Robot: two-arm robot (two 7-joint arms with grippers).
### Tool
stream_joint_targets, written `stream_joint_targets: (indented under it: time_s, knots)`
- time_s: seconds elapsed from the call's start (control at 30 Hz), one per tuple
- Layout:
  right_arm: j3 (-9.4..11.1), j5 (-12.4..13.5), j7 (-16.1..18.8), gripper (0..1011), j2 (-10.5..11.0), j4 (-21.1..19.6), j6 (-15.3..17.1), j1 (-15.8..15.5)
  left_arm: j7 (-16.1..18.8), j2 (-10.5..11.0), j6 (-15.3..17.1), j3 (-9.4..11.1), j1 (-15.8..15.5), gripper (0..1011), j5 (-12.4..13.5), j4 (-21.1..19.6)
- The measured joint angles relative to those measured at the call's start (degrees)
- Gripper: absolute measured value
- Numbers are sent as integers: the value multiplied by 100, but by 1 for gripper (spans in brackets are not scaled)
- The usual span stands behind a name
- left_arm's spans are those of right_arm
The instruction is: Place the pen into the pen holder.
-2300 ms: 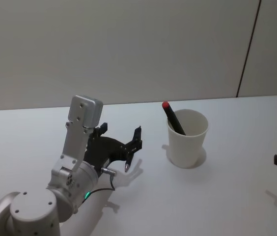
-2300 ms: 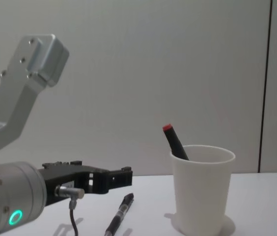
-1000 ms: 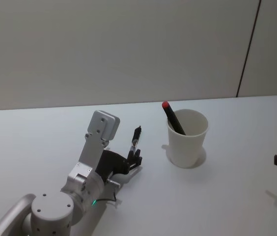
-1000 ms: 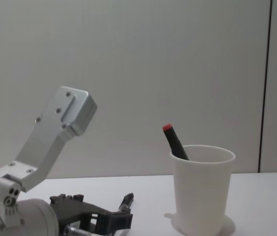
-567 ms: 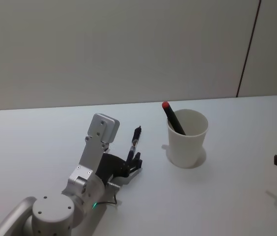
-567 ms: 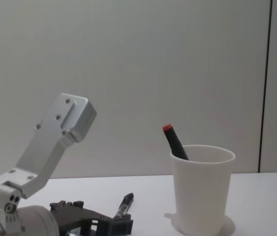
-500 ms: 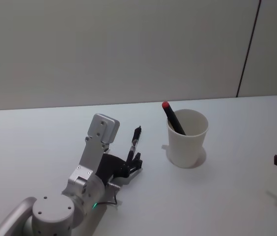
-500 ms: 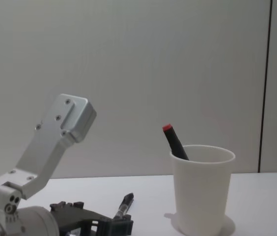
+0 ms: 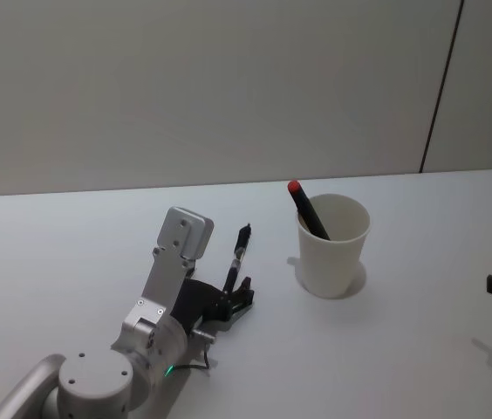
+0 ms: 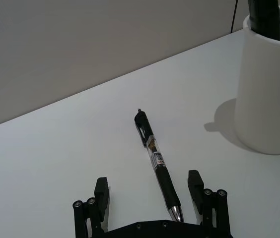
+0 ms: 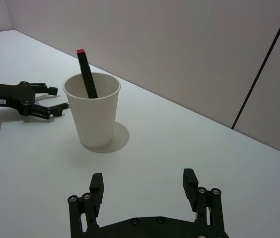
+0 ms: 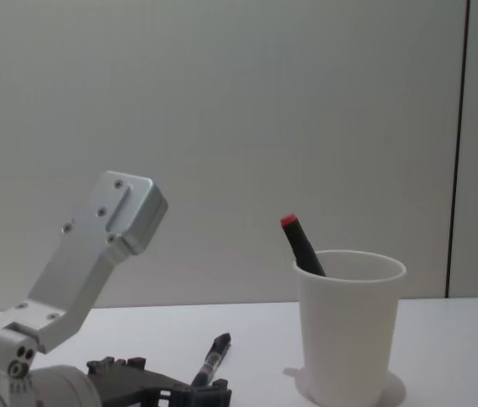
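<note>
Left pincer (image 10: 148,188) open astride the pen (image 10: 152,148), near the pen holder (image 9: 331,253)

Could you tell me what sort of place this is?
Probably a lab test bench: a plain white table, blank wall panels behind, and a cup and pen laid out.

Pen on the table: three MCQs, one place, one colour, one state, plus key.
1. Against the pen holder, the pen lies: A inside it; B on the table, to its left; C to its right.
2. The tip of the marker in the pen holder is: A red; B blue; C green.
3. The left hand is: A shut on the pen; B shut, empty; C open astride the pen.
B, it lies flat left of the pen holder; A, red tip above the rim; C, fingers apart either side. Right hand sits open, far right.
</note>
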Motion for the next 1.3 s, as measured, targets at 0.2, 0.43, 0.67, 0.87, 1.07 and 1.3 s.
stream_joint_targets:
  time_s: [0.2,0.43,0.67,0.87,1.07,1.3]
  knots:
    - [0,0,0,1002,0,0,0,0,-17,-10,26,-9,14,1000,15,-7]
    - [0,0,0,1001,0,0,0,0,-48,-15,42,-24,26,1001,35,-11]
    - [0,0,0,1002,0,0,0,0,-66,-19,53,-32,32,1001,46,-12]
    - [0,0,0,1001,0,0,0,0,-78,-22,62,-37,35,1001,51,-12]
    - [0,0,0,1001,0,0,0,0,-88,-23,65,-39,38,965,52,-12]
    - [0,0,0,1002,0,0,0,0,-109,-24,68,-36,41,807,52,-12]
